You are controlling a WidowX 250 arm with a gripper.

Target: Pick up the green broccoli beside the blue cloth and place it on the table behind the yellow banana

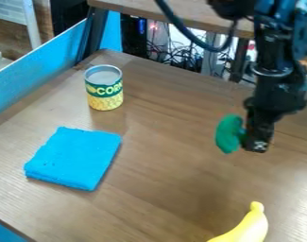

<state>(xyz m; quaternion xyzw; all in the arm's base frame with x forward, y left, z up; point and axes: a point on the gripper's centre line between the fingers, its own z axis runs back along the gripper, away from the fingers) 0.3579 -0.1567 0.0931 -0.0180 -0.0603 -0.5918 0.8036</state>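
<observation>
The black gripper (pixel 247 139) is pinched on the green toy (pixel 228 134), seemingly so it won't drop, over the brown table (pixel 162 189), well apart from the corn can (pixel 104 88), blue cloth (pixel 75 157) and banana (pixel 247 228).

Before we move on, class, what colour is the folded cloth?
The folded cloth is bright blue, clearest in the camera view.

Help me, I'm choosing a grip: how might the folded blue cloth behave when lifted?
The blue cloth looks soft, so it would probably droop from one pinched corner. Being folded, it might open out if only the top layer is caught.
</observation>
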